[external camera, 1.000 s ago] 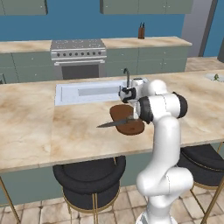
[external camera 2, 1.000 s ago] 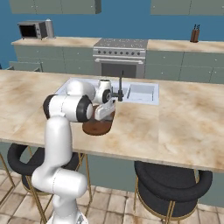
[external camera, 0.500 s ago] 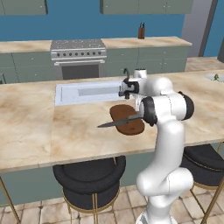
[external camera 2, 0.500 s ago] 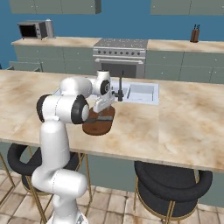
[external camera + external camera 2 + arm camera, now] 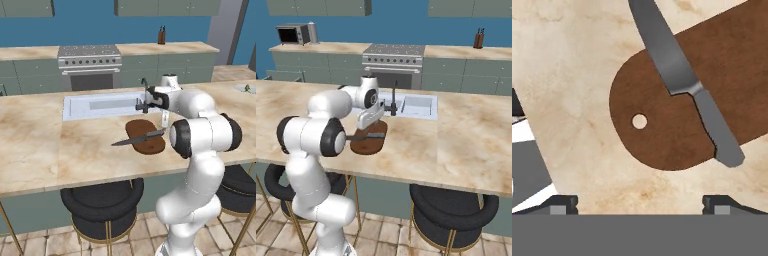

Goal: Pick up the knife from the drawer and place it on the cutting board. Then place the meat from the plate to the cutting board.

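Observation:
The knife (image 5: 677, 75) lies flat across the dark reddish-brown cutting board (image 5: 657, 145), its blade running off the board onto the counter. In the base views the knife (image 5: 137, 139) (image 5: 368, 135) rests on the board (image 5: 152, 146) (image 5: 367, 146), blade pointing away from the arm. My gripper (image 5: 639, 202) is open and empty, hovering over the counter just right of the board. Far off at the right end of the counter stands the small pale plate (image 5: 245, 89) with the greenish meat (image 5: 247, 87) on it.
A sink (image 5: 102, 106) with a dark faucet (image 5: 145, 85) is set in the counter just behind the board. Black bar stools (image 5: 102, 197) stand below the counter's front edge. The stove (image 5: 90, 62) and a knife block (image 5: 161, 36) are along the back wall.
My hand has risen off the board and drawn slightly away from the sink. The knife stays lying across the board, free of the fingers.

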